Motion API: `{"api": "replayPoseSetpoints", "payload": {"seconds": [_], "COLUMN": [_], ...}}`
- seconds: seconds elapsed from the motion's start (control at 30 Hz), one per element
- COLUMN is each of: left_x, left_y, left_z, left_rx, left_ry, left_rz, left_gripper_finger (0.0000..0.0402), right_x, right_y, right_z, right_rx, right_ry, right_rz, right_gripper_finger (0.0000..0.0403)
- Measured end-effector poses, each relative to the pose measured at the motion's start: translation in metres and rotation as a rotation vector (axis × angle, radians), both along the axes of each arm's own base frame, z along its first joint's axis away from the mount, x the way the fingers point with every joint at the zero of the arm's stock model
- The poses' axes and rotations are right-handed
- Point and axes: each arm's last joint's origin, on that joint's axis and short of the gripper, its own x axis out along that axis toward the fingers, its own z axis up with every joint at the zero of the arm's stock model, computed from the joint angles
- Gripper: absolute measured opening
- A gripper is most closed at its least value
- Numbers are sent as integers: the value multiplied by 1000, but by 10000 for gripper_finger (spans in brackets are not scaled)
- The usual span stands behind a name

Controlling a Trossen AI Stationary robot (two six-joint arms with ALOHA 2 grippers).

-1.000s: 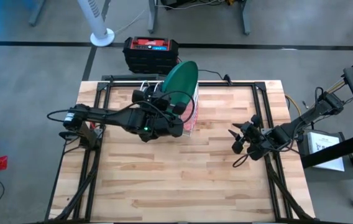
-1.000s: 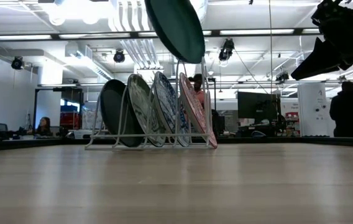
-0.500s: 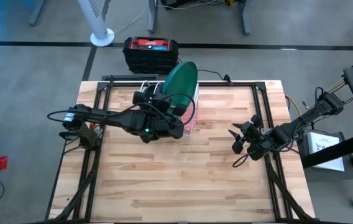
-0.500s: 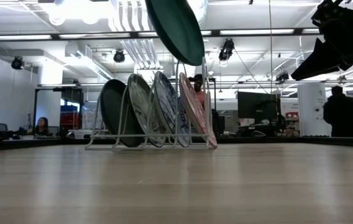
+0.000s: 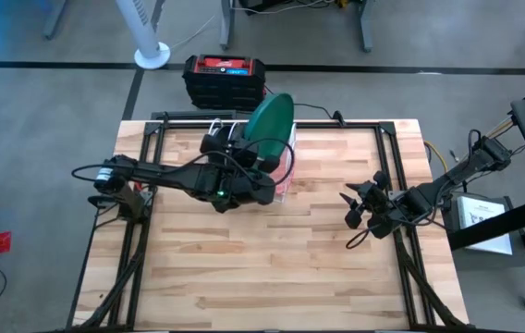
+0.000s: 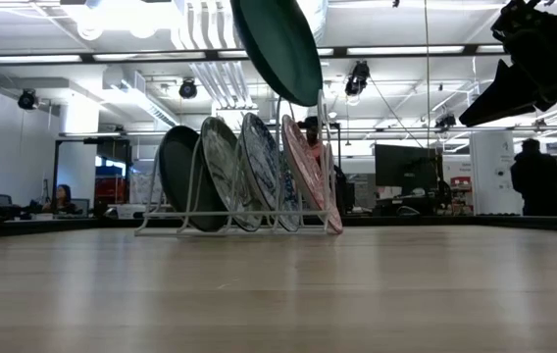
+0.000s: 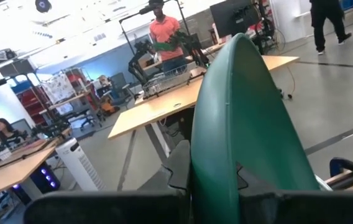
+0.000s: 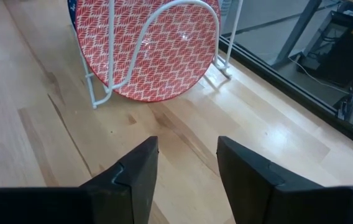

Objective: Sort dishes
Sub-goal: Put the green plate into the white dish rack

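Observation:
My left gripper (image 7: 214, 208) is shut on the plain green plate (image 5: 270, 122), held on edge high above the white wire rack (image 6: 239, 221) at the table's far middle. The plate also shows in the low view (image 6: 278, 44). In the rack, four plates stand on edge in its slots: dark teal (image 6: 176, 172), olive mottled (image 6: 218, 165), blue-and-white speckled (image 6: 259, 162) and red-and-white patterned (image 8: 145, 50). My right gripper (image 8: 186, 168) is open and empty, above the table near its right edge (image 5: 350, 211). My left gripper pinches the green plate's rim (image 7: 217, 183) between its two fingers, one finger on each face. The fingers point toward the table's far edge. The plate stands on edge, tilted, and rises beyond the fingers, lifted clear of the rack and the other plates.
A black and red box (image 5: 225, 76) sits on the floor behind the table. People stand in the room beyond, one (image 6: 538, 181) at the right. Bare wood (image 5: 262, 259) spreads over the table's near half.

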Motion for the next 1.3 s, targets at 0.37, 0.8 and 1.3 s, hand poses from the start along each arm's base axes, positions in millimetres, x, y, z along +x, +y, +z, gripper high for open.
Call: {"api": "replayPoseSetpoints", "payload": {"seconds": [0.37,0.8,1.3], "left_x": [25,44,53], "left_y": [-3,-7,-8], "left_z": [-22,-47,-64], "left_rx": [1,-9,5], "left_ry": [-18,23,38], "left_rz": [7,-14,0], "left_gripper_finger": [11,11,11], "right_x": [0,0,-1], "right_y": [0,0,0], "right_z": [-1,-3,-3], "right_rx": [5,3,3], "right_ry": [-3,1,1], "right_rz": [-5,-5,-6], "right_gripper_finger": [153,154,154]}}
